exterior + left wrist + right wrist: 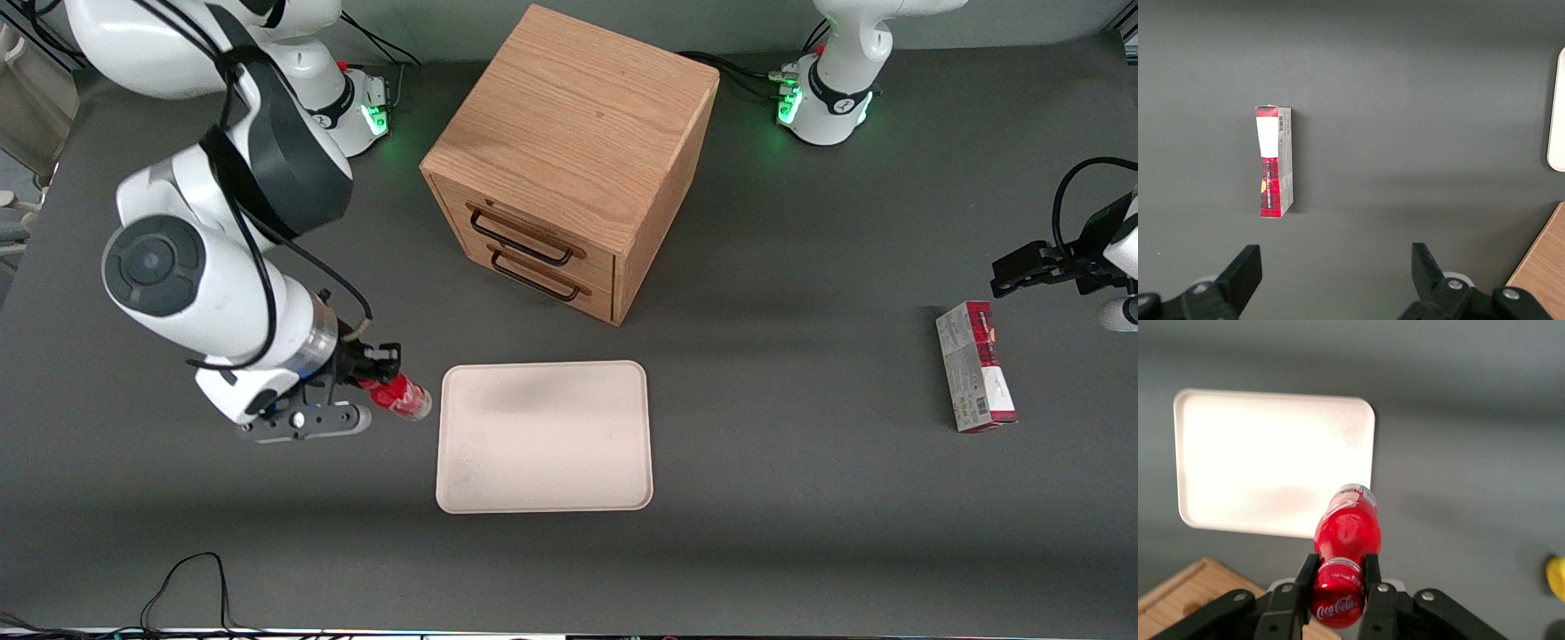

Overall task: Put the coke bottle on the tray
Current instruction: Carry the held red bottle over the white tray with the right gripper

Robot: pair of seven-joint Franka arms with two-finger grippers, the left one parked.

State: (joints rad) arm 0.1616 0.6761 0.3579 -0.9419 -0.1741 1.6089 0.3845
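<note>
Tool clamps glossy coke bottle (neck), seemingly beside matte tray.

Coke bottle in gripper beside, seemingly above, tray.

My gripper, clamped on the coke bottle, hung just beside the tray, toward the working arm's end. Bare table lay between them. The tray surface was unoccupied. The wooden drawer cabinet stood farther from the front camera; the carton lay well apart.
</note>
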